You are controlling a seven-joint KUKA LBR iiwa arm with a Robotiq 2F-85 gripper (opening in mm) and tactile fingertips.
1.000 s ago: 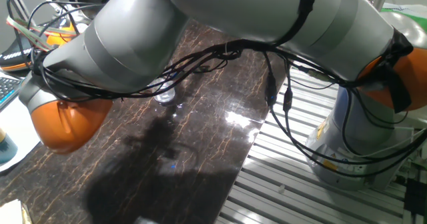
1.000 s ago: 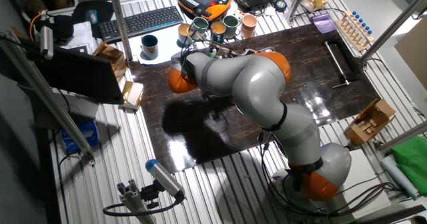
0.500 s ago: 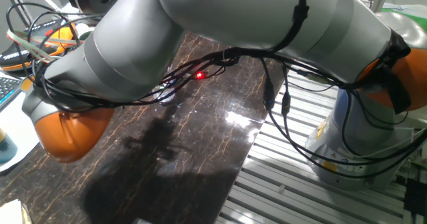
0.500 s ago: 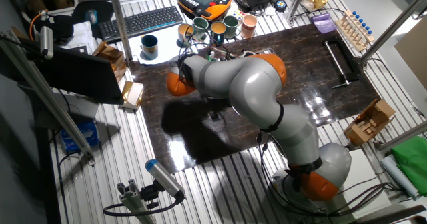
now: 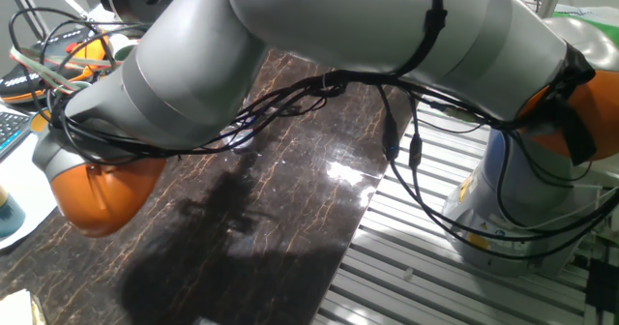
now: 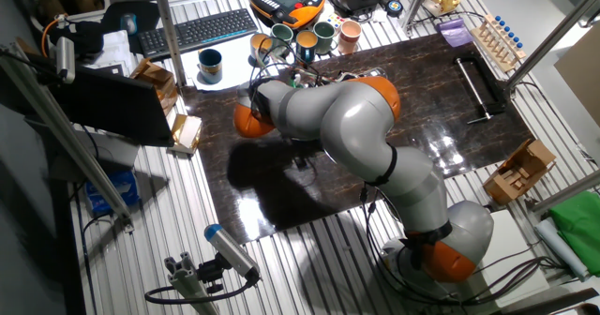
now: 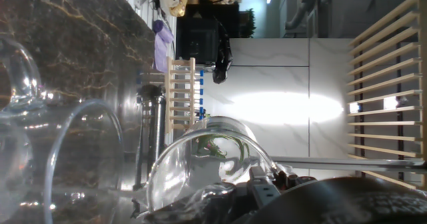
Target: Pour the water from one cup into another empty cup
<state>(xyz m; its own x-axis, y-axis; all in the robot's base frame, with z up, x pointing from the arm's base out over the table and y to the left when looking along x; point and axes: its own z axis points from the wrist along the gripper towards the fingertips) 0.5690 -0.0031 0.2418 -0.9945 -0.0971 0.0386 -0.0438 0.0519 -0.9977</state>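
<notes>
The hand view is rolled on its side, with the dark marble table (image 7: 73,31) standing along the left. Close to the lens lies the smaller clear glass cup (image 7: 207,159), tipped sideways, its rim towards the tall clear tumbler (image 7: 73,164) at the lower left. My gripper (image 7: 223,199) shows only as dark parts at the bottom edge, shut on the small cup. I cannot make out water in either glass. In both fixed views the arm (image 5: 290,44) (image 6: 328,118) hides the gripper and the held cup. A bit of clear glass (image 5: 238,139) shows between the cables.
Another clear glass (image 7: 19,74) stands at the far left of the hand view. Coloured mugs (image 6: 305,41) line the table's back edge, with a dark mug (image 6: 210,66) and a keyboard (image 6: 199,29) beyond. A black clamp (image 6: 476,85) lies at the right.
The arm has dropped slightly and shifted left over the table. A red light among the cables, lit half a second ago, is out now.
</notes>
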